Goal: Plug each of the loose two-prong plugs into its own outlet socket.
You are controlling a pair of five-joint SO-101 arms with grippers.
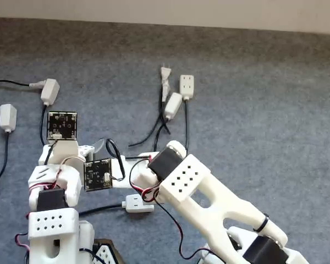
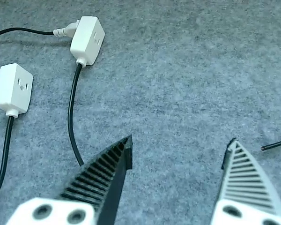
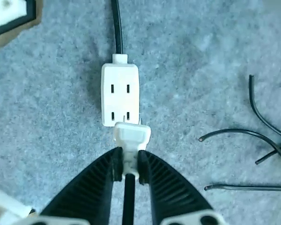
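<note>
From above, the grey-covered bench [image 1: 264, 110] carries several white outlet blocks. A corner outlet [image 1: 49, 91] and an edge outlet [image 1: 7, 116] lie at the far left, each on a dark cord. Near the middle of the far side a loose plug [image 1: 165, 74] lies just beside an upright outlet [image 1: 186, 86] and a tilted outlet [image 1: 172, 104], their cords trailing toward the arms. The left arm [image 1: 52, 187] stands at the near left. The right arm [image 1: 209, 192] slants in from the near right corner, its forearm just above a near outlet [image 1: 136, 204] whose cord runs off to the left. In the left wrist view, the left gripper [image 2: 180, 140] hangs over bare grey cover with its fingers [image 2: 107, 173] spread wide and nothing between them. The corner outlet and the edge outlet lie well beyond the tips, slots facing sideways, and a dark cord end [image 2: 276, 144] pokes in at one side. In the right wrist view, the right gripper [image 3: 129, 164] has its fingers [image 3: 96, 187] closed on the tail of a held plug [image 3: 131, 137], with the plug's black cord running back between them. The plug's head overlaps the nearer end of the near outlet, at its nearer pair of slots, and one prong tip shows there. I cannot tell how far it is seated. Loose cord ends [image 3: 243, 136] lie off to the side.
</note>
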